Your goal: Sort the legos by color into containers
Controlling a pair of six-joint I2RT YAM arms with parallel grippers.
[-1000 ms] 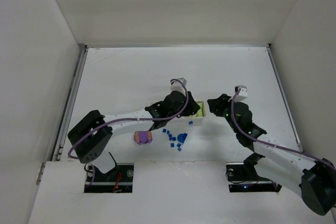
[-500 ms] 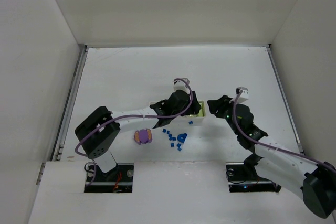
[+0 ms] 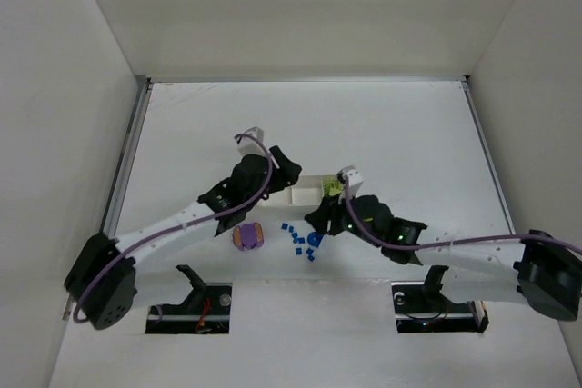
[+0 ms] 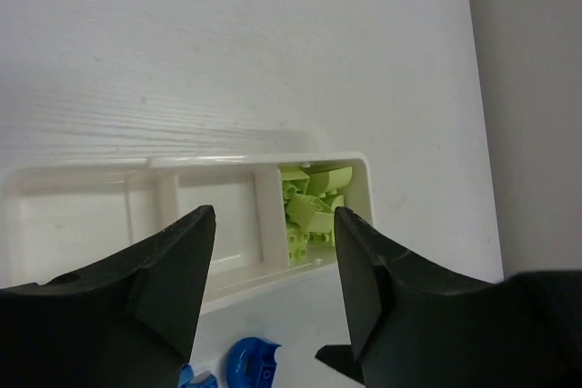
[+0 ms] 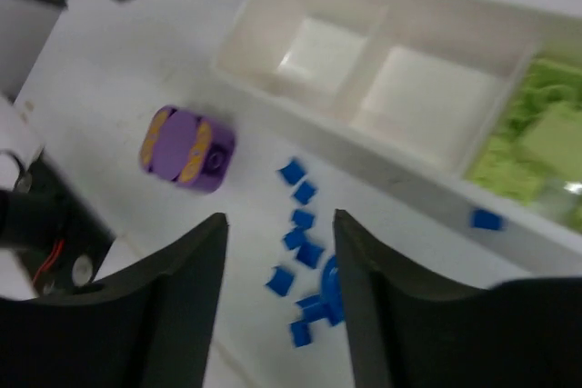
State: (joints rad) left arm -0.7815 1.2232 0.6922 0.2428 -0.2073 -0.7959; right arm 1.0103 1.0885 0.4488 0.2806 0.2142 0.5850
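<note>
The white tray (image 3: 301,194) lies mid-table; its right compartment holds yellow-green legos (image 4: 314,204), and the other two compartments (image 5: 359,65) look bare. In front of it lie several tiny blue legos (image 5: 300,224), a rounded blue piece (image 4: 252,363) and a purple-and-orange piece (image 5: 186,147). One small blue brick (image 5: 486,219) rests by the tray's front wall. My left gripper (image 3: 284,164) hangs open and empty, up and to the left of the tray. My right gripper (image 5: 279,220) is open and empty above the blue legos.
White walls enclose the table on the left, back and right. Metal rails (image 3: 127,161) run along the table's side edges. The two arm bases sit at the near edge.
The left arm has swung left off the tray, and its jaws have opened wider. My right arm has swept left and down from beside the tray to above the blue legos.
</note>
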